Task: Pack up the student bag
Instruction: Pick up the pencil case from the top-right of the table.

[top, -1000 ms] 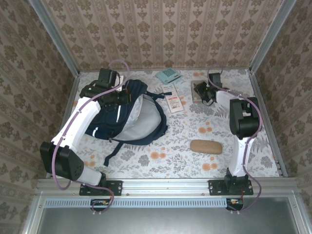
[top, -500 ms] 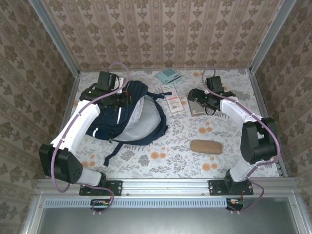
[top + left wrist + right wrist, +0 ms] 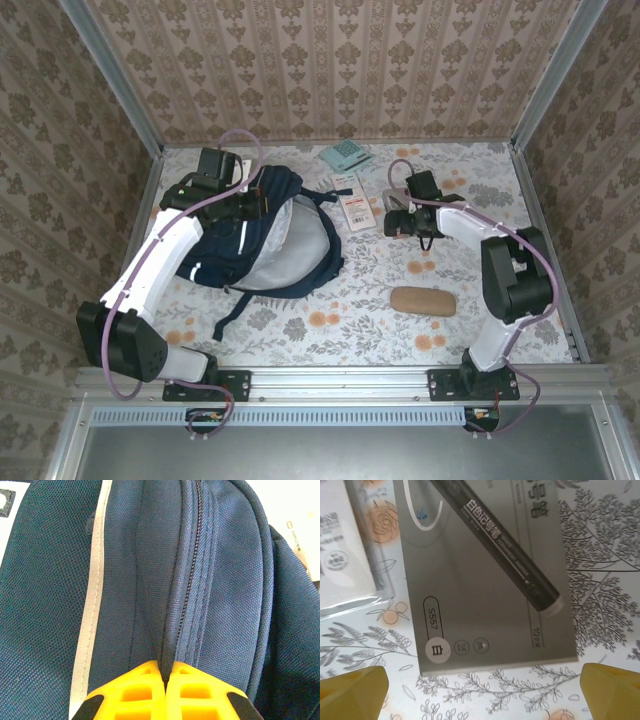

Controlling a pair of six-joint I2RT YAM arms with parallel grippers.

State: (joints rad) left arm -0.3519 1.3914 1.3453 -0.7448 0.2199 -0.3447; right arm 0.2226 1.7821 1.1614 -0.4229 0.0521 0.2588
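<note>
Student bag (image 3: pixel 225 580), coarse-woven navy fabric, pinched by left pincer (image 3: pixel 166 672); right pincer (image 3: pixel 482 690) gapes wide.

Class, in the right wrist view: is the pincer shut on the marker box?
No, the right pincer is wide open, its fingers clear of the marker box.

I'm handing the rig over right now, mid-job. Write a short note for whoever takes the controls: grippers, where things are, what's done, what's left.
Left gripper: shut on a fold of fabric at the far end of the student bag.
Right gripper: open, holding nothing, over the near edge of the grey marker box.
The bag lies on the left of the table with its mouth open.
Outside the bag: the marker box, white packet, teal packet and brown case.
Done: bag opened and held.
Left: grasp the marker box and load it, then likely the other three items.
</note>
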